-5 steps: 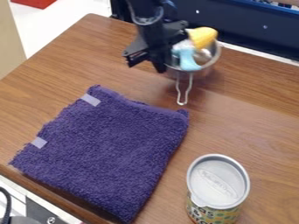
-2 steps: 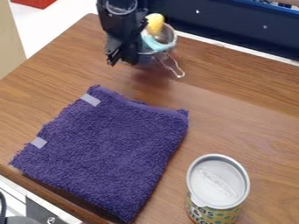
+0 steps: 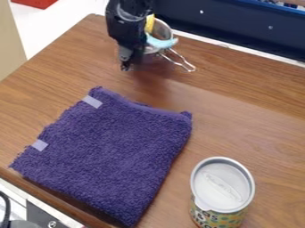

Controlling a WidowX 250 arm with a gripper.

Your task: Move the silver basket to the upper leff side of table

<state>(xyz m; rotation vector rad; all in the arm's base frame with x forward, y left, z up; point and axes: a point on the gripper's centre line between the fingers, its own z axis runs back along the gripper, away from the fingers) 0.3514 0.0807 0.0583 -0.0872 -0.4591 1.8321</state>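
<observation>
- Fingers (image 3: 125, 63) are hanging at the silver basket's (image 3: 161, 30) eight o'clock; cannot tell whether gripping.
- Basket is showing near the counter's (image 3: 250, 95) twelve o'clock edge.
- Handle (image 3: 192, 69) is pointing toward four, long axis running ten-to-four.

Bright, soft light spreads fairly evenly over the bench (image 3: 262, 129), leaving a pale sheen on the wood at the right. A diffuse, soft-edged shadow lies below the arm (image 3: 128, 15) and the basket (image 3: 171, 34), whose metal catches small highlights. The arm is so dark that much of its detail sinks into black. The floor (image 3: 65, 20) at the upper left glares nearly white, the can's lid (image 3: 221, 185) shines pale, and the towel (image 3: 107, 151) looks matte, with dark shadow along its lower left edge
</observation>
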